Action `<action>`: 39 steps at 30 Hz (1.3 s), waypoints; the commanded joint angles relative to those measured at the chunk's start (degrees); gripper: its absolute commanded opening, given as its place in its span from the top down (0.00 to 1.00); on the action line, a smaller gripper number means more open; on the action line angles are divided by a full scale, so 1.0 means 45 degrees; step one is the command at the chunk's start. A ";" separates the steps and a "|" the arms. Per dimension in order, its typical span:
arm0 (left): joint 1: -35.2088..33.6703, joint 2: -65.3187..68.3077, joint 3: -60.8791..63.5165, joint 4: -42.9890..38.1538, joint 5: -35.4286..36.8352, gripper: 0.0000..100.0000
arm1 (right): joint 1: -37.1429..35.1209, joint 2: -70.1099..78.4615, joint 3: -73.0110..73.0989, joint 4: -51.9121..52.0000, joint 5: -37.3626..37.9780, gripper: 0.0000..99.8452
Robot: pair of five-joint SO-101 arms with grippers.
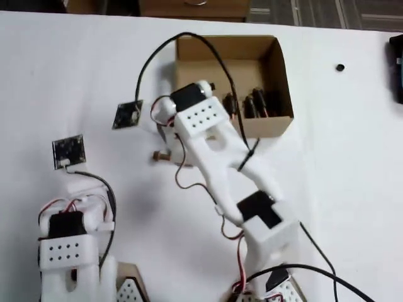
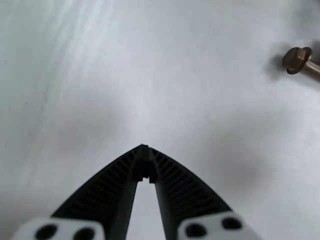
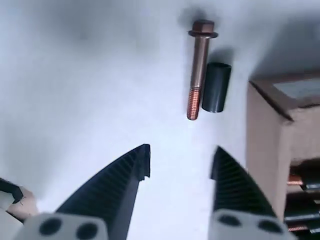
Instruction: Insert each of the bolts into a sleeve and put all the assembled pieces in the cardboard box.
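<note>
A copper bolt [image 3: 200, 70] lies flat on the white table with a short black sleeve [image 3: 216, 87] right beside its threaded end, both just outside the cardboard box [image 3: 272, 145]. My right gripper [image 3: 180, 160] hovers open above the table a little short of them, nothing between its fingers. In the high view the right arm [image 1: 201, 119] reaches to the box's [image 1: 189, 50] left front corner and covers most of the bolt [image 1: 158, 155]; only its head shows. Several assembled pieces [image 1: 249, 104] lie inside the box. My left gripper [image 2: 144, 152] is shut and empty, with the bolt's head [image 2: 297, 59] far off.
The left arm [image 1: 63, 245] rests at the front left of the table. A small black piece [image 1: 340, 67] lies to the right of the box and a dark object [image 1: 397, 63] sits at the right edge. A black cable [image 1: 151, 60] arcs over the box's left side.
</note>
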 commanded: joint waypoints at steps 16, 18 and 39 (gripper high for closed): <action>-0.0117 -0.0020 -0.0029 0.0020 -0.0059 0.98 | -0.0088 0.2042 -0.1231 -0.0967 0.0078 0.94; -0.0098 -0.0020 -0.0029 0.0020 -0.0059 0.98 | -0.0088 0.2042 -0.1524 -0.0928 0.0078 0.92; -0.0098 -0.0020 -0.0010 0.0020 -0.0059 0.98 | 0.0010 0.4073 -0.2989 -0.1495 0.0078 0.82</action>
